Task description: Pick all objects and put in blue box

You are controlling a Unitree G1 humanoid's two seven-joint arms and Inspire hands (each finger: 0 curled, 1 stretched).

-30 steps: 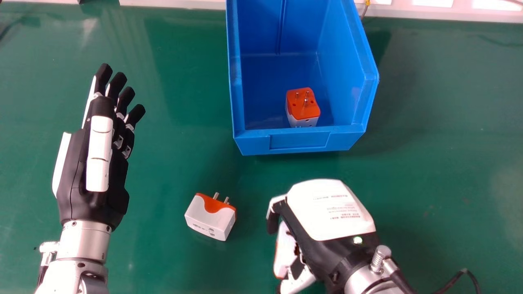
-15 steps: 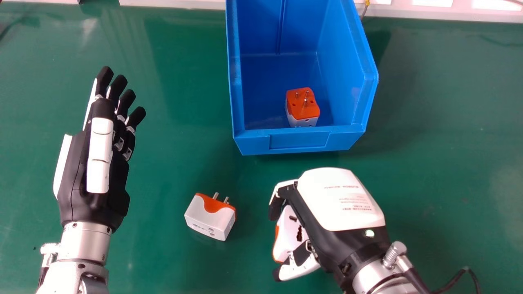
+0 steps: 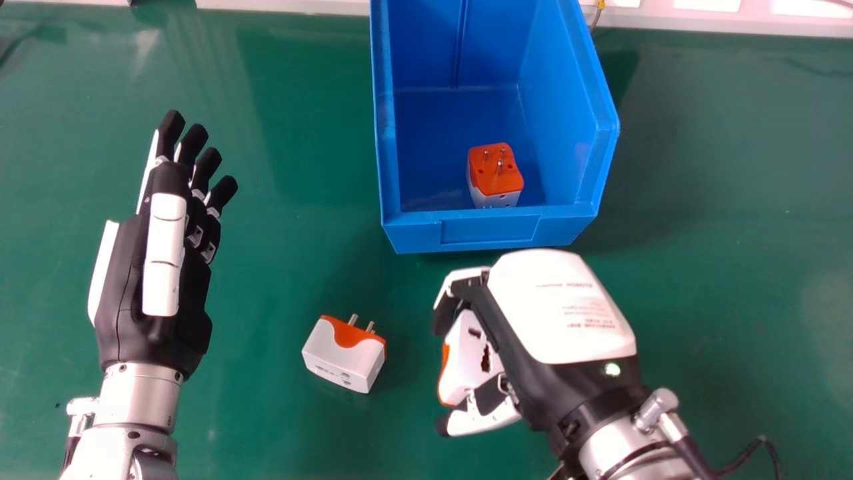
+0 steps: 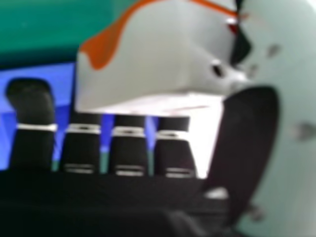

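White and orange plastic, a block-shaped plug adapter, is held in my right hand, fingers curled over its far side and thumb round its near side. Gripped by its bulky body, it should sit steadier than it would by its thin pins.

Just beyond my knuckles stands the open-topped blue plastic box, its low front wall facing me. That placing suits a short lift, over the wall and then down. I judge this the carrying step: I should raise the adapter clear of that lip before loosening my hold, or it may knock the edge or drop outside.

Inside, ahead of my hand, an orange-topped white adapter rests with its metal pins up, near the front wall; a release farther back would likely keep the two from stacking.

Left of my grip, on the glossy green table, lies another white adapter with an orange back, pins pointing away from me, apart from both hands. My black and white left hand is farther left, fingers straight, holding nothing.
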